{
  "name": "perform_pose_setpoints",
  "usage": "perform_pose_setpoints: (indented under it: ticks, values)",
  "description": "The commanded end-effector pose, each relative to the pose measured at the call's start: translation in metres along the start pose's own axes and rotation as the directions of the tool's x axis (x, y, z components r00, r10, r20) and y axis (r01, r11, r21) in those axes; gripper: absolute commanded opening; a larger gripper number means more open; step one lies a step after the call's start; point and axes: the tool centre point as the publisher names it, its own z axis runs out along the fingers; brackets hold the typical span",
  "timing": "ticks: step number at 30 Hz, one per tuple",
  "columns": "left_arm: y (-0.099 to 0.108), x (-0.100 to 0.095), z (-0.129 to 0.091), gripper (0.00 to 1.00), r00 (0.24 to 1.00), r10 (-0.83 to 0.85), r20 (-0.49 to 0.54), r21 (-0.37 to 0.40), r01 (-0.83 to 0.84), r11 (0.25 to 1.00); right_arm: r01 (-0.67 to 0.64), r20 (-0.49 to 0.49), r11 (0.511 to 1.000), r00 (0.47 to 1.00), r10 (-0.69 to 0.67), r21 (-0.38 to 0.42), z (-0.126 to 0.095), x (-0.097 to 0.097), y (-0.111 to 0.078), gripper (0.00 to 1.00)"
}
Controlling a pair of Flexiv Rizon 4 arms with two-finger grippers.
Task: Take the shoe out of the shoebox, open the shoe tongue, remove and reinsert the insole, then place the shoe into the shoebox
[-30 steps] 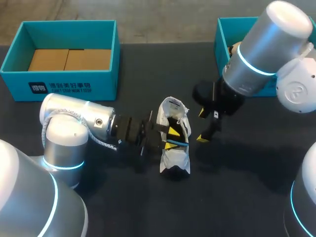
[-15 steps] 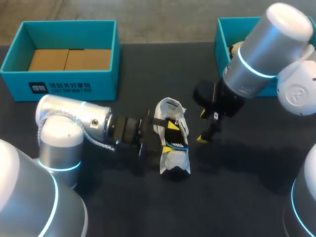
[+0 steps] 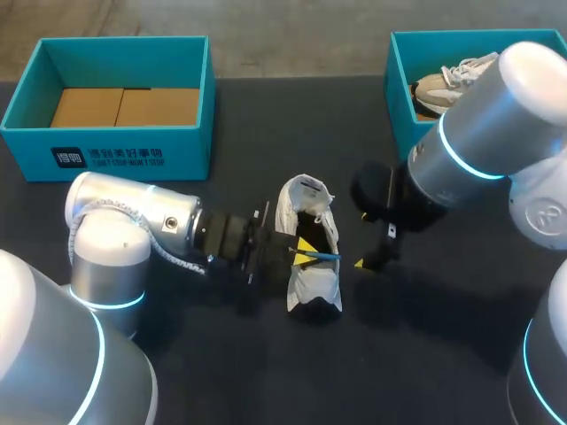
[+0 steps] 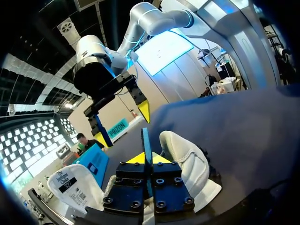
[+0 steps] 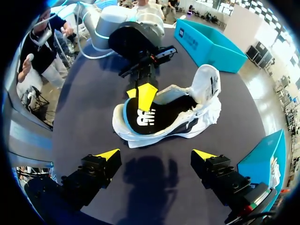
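DESK: Lying where, the white shoe (image 3: 312,274)?

PHOTOGRAPHER: Mid-table, opening upward, tongue (image 3: 306,190) folded back, well apart from the teal shoebox (image 3: 133,158). The left gripper (image 3: 306,251) sits right at the opening. Its yellow tips are pressed together on the edge of the insole (image 5: 150,117), which lies along the shoe's opening.

DESK: And the arms?

PHOTOGRAPHER: The left arm (image 3: 133,217) lies low and level, reaching in sideways at the shoe's flank. The right arm (image 3: 492,133) slants down from the right side. The right gripper (image 5: 156,154) hangs just beside the shoe's other flank, fingers wide apart, clear of the shoe.

DESK: Surfaces?

PHOTOGRAPHER: The insole is a thin, flat black sheet with a blue rim. The shoe has a soft white upper and a puffy tongue. The tabletop (image 3: 425,354) is dark and matte, and the arm casings are glossy silver, ringed in blue light.
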Motion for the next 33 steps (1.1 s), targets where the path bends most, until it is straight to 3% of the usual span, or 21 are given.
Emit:
perform_pose_setpoints:
  ticks: [1, 11, 12, 13, 14, 15, 17, 21, 27, 32, 33]
  values:
    - [0.011, 0.0, 0.006, 0.0, 1.0, -0.005, -0.015, 0.001, 0.005, 1.0, 0.002, 0.006, 1.0, 1.0, -0.002, -0.008, -0.003, 0.003, -0.005, 1.0]
    - [0.024, 0.001, 0.005, 0.0, 0.999, -0.008, -0.031, -0.039, 0.006, 0.999, 0.007, 0.0, 1.0, 1.0, -0.007, -0.008, -0.004, 0.002, -0.007, 1.0]
    - [0.023, 0.001, 0.005, 0.08, 1.0, -0.007, -0.028, -0.038, 0.006, 0.999, 0.008, -0.001, 1.0, 1.0, -0.008, -0.008, -0.004, 0.002, -0.007, 1.0]
    - [0.021, 0.0, 0.005, 0.37, 1.0, -0.006, -0.023, -0.036, 0.005, 0.999, 0.008, -0.002, 1.0, 1.0, -0.008, -0.008, -0.004, 0.002, -0.007, 1.0]
    - [0.02, -0.001, 0.005, 0.56, 1.0, -0.005, -0.019, -0.034, 0.005, 0.999, 0.009, -0.003, 1.0, 1.0, -0.009, -0.008, -0.004, 0.002, -0.007, 1.0]
    - [0.017, -0.002, 0.004, 0.56, 1.0, 0.003, -0.011, -0.029, -0.003, 1.0, 0.009, -0.003, 1.0, 1.0, -0.009, -0.008, -0.004, 0.001, -0.007, 1.0]
    - [0.012, -0.005, 0.004, 0.69, 1.0, 0.009, 0.001, -0.02, -0.009, 1.0, 0.011, -0.004, 1.0, 1.0, -0.011, -0.008, -0.004, 0.001, -0.007, 1.0]
    - [0.004, -0.011, 0.003, 0.65, 1.0, 0.028, 0.012, -0.011, -0.028, 1.0, 0.013, -0.003, 1.0, 1.0, -0.013, -0.009, -0.004, 0.0, -0.006, 1.0]
    - [-0.006, -0.012, 0.003, 0.53, 0.999, 0.039, 0.013, 0.004, -0.039, 0.999, 0.015, 0.003, 1.0, 1.0, -0.015, -0.01, -0.005, -0.001, -0.005, 1.0]
    - [-0.007, -0.01, 0.004, 0.27, 0.999, 0.033, 0.002, 0.014, -0.033, 0.999, 0.013, 0.006, 1.0, 1.0, -0.012, -0.01, -0.005, -0.001, -0.006, 1.0]
    - [-0.007, -0.009, 0.004, 0.08, 1.0, 0.028, 0.0, 0.018, -0.028, 0.999, 0.012, 0.006, 1.0, 1.0, -0.012, -0.01, -0.005, -0.001, -0.006, 1.0]
